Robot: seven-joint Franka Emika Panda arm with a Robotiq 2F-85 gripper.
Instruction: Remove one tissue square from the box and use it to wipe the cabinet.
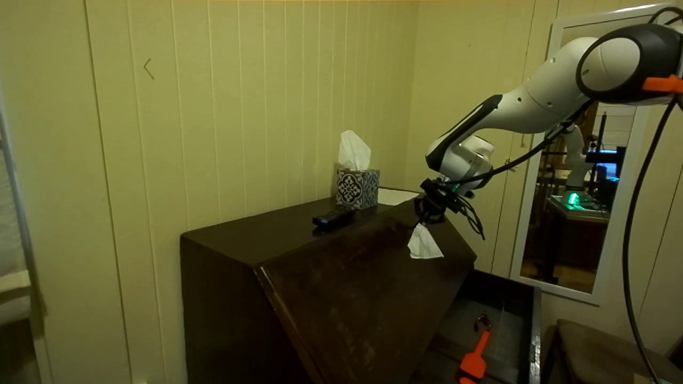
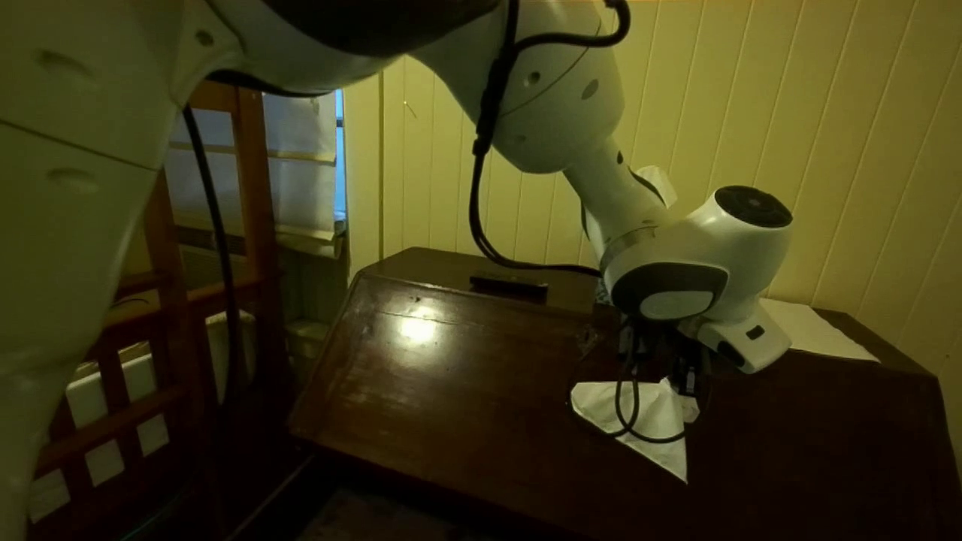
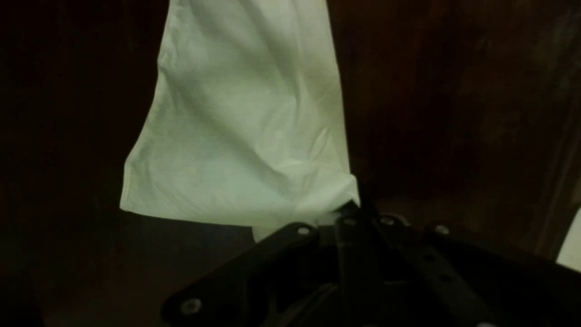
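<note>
My gripper point(image 1: 420, 220) is shut on a white tissue point(image 1: 424, 244) and holds it by its upper end in front of the cabinet's sloped front. The tissue hangs down and spreads out in an exterior view point(image 2: 648, 422). In the wrist view the tissue point(image 3: 254, 122) runs up from the closed fingertips point(image 3: 362, 209), with dark wood behind it. I cannot tell whether the tissue touches the wood. The dark brown cabinet point(image 1: 357, 309) also shows in an exterior view point(image 2: 466, 376). The patterned tissue box point(image 1: 357, 189) stands on the cabinet top with another tissue sticking up; my arm mostly hides it in an exterior view.
A black remote point(image 1: 334, 217) lies on the cabinet top beside the box. A white paper sheet point(image 1: 396, 197) lies at the right end of the top. An open drawer point(image 1: 535, 330) holds an orange-red tool point(image 1: 474, 365). A mirror point(image 1: 573, 250) and a brown stool point(image 1: 613, 346) stand at the right.
</note>
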